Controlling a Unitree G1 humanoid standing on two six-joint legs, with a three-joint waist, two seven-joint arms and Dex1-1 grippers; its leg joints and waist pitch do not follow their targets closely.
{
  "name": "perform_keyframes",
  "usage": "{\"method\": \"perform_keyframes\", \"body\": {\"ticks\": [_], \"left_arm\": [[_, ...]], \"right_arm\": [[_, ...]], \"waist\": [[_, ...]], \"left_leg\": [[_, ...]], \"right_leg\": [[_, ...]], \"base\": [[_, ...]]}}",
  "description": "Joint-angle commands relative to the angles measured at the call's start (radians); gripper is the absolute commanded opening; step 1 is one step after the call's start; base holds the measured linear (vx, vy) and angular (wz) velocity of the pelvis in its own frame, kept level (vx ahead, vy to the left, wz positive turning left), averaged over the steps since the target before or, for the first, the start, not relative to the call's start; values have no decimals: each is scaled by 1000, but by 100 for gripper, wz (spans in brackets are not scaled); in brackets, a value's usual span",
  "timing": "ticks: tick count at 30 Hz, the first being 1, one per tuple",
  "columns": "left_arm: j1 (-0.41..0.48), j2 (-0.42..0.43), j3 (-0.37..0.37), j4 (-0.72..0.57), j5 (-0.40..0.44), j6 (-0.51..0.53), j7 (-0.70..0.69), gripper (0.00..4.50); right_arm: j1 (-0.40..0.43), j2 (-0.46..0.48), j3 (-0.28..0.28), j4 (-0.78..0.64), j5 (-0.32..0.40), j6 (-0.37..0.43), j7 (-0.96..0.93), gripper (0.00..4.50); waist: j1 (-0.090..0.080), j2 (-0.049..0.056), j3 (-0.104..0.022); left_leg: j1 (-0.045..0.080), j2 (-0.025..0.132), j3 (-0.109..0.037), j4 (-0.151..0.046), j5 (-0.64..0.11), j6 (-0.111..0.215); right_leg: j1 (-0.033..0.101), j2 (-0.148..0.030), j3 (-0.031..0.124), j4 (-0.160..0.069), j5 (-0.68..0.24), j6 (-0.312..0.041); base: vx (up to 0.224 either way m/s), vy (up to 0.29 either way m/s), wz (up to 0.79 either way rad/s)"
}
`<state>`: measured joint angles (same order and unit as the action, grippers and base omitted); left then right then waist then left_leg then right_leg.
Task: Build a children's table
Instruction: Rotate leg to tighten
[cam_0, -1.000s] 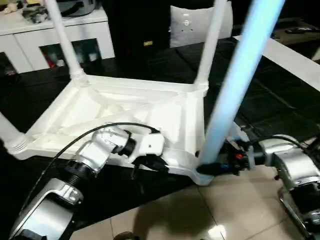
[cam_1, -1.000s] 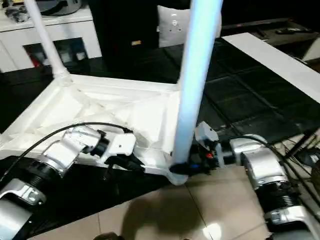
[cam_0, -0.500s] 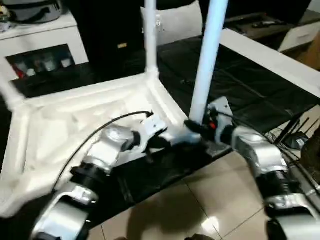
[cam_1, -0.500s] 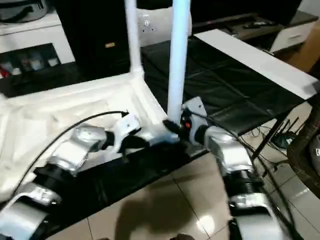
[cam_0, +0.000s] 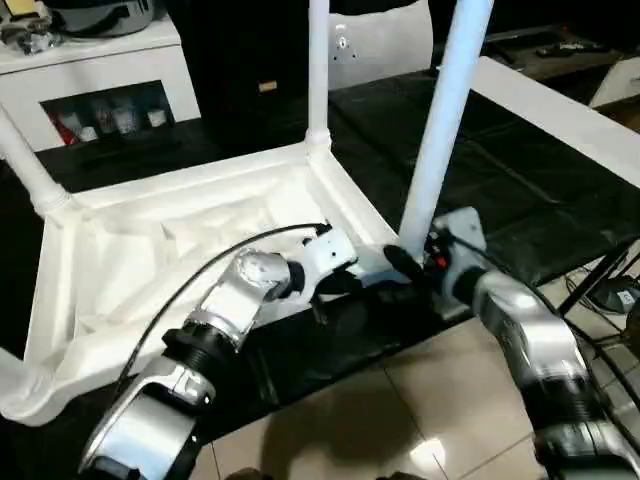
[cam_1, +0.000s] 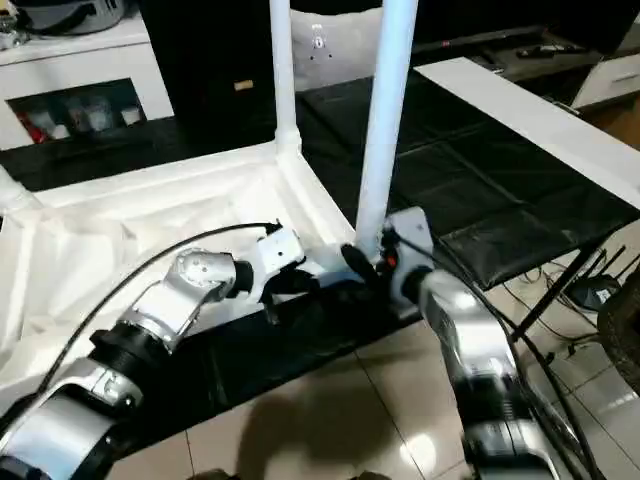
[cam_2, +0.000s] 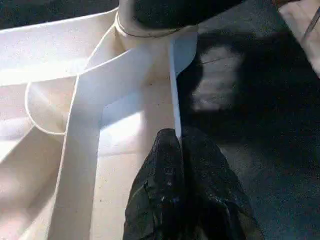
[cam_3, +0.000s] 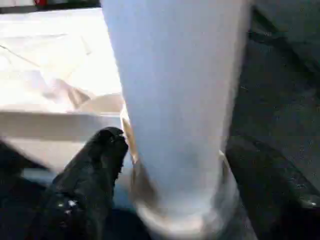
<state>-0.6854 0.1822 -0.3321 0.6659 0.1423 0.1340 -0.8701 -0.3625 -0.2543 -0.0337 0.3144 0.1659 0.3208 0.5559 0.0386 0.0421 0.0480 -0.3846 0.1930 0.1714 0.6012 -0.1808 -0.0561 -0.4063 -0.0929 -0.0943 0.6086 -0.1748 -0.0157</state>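
The children's table lies upside down on a black mat, its ribbed white top (cam_0: 150, 230) facing up. Four white legs stand in corner sockets: one at the back (cam_0: 318, 70), one at the left (cam_0: 25, 165), one at the near left, one at the near right (cam_0: 440, 130). My left gripper (cam_0: 340, 285) is shut on the thin rim of the top (cam_2: 175, 115), close to the near-right corner. My right gripper (cam_0: 405, 262) is open around the base of the near-right leg (cam_3: 175, 90). One black finger (cam_3: 95, 175) stands on each side of that leg, and the far one stands slightly off it.
A white cabinet (cam_0: 100, 70) with dark glass doors stands at the back left. A long white panel (cam_0: 560, 110) lies along the right side of the black mat (cam_0: 540, 200). The tiled floor (cam_0: 420, 400) begins just in front of the table's near edge, and cables (cam_0: 610, 290) lie at the far right.
The table has turned, shifting its legs and top in the picture. My right gripper's fingers now stand wider around the near-right leg's base. My left gripper keeps its grip on the rim.
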Motion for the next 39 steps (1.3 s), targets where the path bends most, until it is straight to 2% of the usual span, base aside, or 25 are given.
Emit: {"method": "perform_keyframes", "body": {"ticks": [1,4,7,8,9,10,13,15,16,20,22,24,25,27,29,30,31,32,33,34,35,36,37,38,39], "left_arm": [[-36,25,5,21,26,-61,28,0],[-68,31,27,93,29,-146,85,0],[-89,31,65,143,-3,-206,89,0],[-91,32,67,148,-4,-211,92,27],[-100,38,70,173,3,-242,123,27],[-100,38,70,173,3,-242,123,54],[-104,41,81,202,-1,-292,152,59],[-101,35,104,218,-18,-324,188,91],[-97,28,121,219,-28,-336,221,94],[-66,9,174,189,-74,-344,254,131],[-33,-4,210,138,-109,-307,284,136],[61,-31,290,-13,-178,-179,358,155],[61,-31,290,-13,-178,-179,358,169],[188,-41,334,-200,-228,-104,400,169],[239,-45,342,-270,-238,-88,414,169],[282,-52,350,-328,-242,-73,434,169],[286,-53,350,-334,-241,-72,437,169],[341,-65,355,-418,-233,-38,471,169],[341,-65,355,-418,-233,-38,471,169],[374,-73,355,-474,-218,-11,497,169],[405,-81,354,-527,-211,16,520,169],[432,-91,354,-572,-207,38,540,169],[449,-98,354,-600,-206,52,553,169],[473,-105,352,-638,-216,75,563,169],[500,-111,351,-689,-226,114,581,169]], "right_arm": [[20,-12,-20,-59,19,-5,5,387],[94,-13,-31,-174,40,0,9,406],[156,-8,-27,-279,65,31,13,431],[161,-6,-26,-289,71,40,14,438],[182,-2,-19,-331,88,73,12,438],[182,-2,-19,-331,88,73,12,446],[202,3,0,-359,83,89,-1,450],[213,20,17,-367,68,89,-29,450],[216,31,23,-370,59,94,-48,450],[228,45,42,-396,53,104,-60,450],[230,46,50,-397,41,95,-69,450],[235,49,57,-405,34,110,-92,450],[235,49,57,-405,34,110,-92,450],[247,52,75,-423,25,108,-102,450],[253,54,81,-432,25,108,-103,450],[260,57,87,-441,32,117,-98,450],[260,56,89,-441,30,116,-98,450],[262,50,112,-443,13,105,-95,450],[262,50,112,-443,13,105,-95,450],[259,44,127,-435,-5,91,-96,450],[257,37,136,-431,-22,77,-99,450],[257,37,138,-422,-29,67,-102,450],[257,37,139,-417,-33,61,-104,450],[258,41,137,-407,-33,54,-107,450],[259,45,137,-393,-33,42,-111,450]], "waist": [[4,-6,-65],[2,-9,-63],[1,-13,-65],[1,-12,-65],[1,-13,-65],[1,-11,-65],[2,-11,-67],[4,-15,-65],[4,-11,-66],[7,-11,-64],[10,-9,-65],[12,-10,-66],[11,-10,-64],[9,-19,-64],[5,-13,-62],[0,-36,-60],[4,-22,-57],[4,-27,-56],[3,-23,-53],[10,-37,-45],[-2,-6,-50],[-12,-1,-58],[-36,11,-49],[-43,18,-42],[-53,12,-40]], "left_leg": [[12,27,-9,-72,-223,55],[12,24,-7,-71,-242,53],[6,24,-10,-72,-225,59],[4,25,-12,-74,-222,60],[6,25,-11,-73,-221,64],[6,25,-11,-72,-221,65],[7,26,-9,-70,-207,66],[6,27,-9,-71,-204,63],[6,27,-10,-72,-203,61],[8,29,-10,-74,-216,55],[9,32,-10,-75,-214,53],[9,39,-10,-75,-199,51],[6,34,-8,-74,-191,59],[3,36,-7,-75,-184,63],[7,34,-5,-74,-204,65],[5,34,-2,-75,-214,65],[6,37,-5,-79,-223,59],[9,39,-8,-80,-237,49],[11,41,-8,-84,-248,38],[-44,24,-49,-101,-250,74],[-29,39,-84,-118,-344,77],[-13,53,-109,-110,-360,71],[-25,81,-169,-137,-376,101],[-3,89,-204,-149,-459,128],[-2,67,-219,-140,-475,152]], "right_leg": [[60,-51,45,-93,-291,-160],[56,-50,45,-102,-318,-144],[60,-51,45,-96,-293,-141],[63,-52,44,-94,-291,-143],[61,-52,44,-97,-295,-145],[60,-52,45,-96,-293,-147],[58,-53,45,-95,-271,-161],[58,-53,45,-92,-267,-162],[57,-53,45,-91,-265,-164],[55,-55,47,-91,-272,-166],[56,-56,48,-89,-259,-168],[58,-58,48,-78,-214,-196],[57,-56,48,-83,-213,-195],[59,-56,48,-81,-223,-189],[52,-54,48,-90,-273,-171],[51,-50,48,-92,-296,-160],[50,-54,49,-95,-335,-146],[47,-52,49,-95,-358,-131],[42,-50,50,-99,-358,-126],[80,-61,4,-73,-331,-131],[77,-39,-24,-76,-340,-105],[71,-41,-26,-71,-265,-127],[82,-17,-36,-34,-157,-159],[67,-1,-33,-7,-165,-181],[64,-12,-16,-9,-163,-235]], "base": [[0,0,0],[0,0,0],[0,0,0],[0,0,0],[0,0,0],[0,0,0],[0,0,0],[0,0,0],[0,0,0],[0,0,0],[0,0,0],[0,0,0],[0,0,0],[0,0,0],[0,0,0],[0,0,0],[0,0,0],[0,0,0],[0,0,0],[0,0,0],[-14,-6,30],[6,-31,46],[6,-31,46],[21,-64,50],[16,-95,67]]}}
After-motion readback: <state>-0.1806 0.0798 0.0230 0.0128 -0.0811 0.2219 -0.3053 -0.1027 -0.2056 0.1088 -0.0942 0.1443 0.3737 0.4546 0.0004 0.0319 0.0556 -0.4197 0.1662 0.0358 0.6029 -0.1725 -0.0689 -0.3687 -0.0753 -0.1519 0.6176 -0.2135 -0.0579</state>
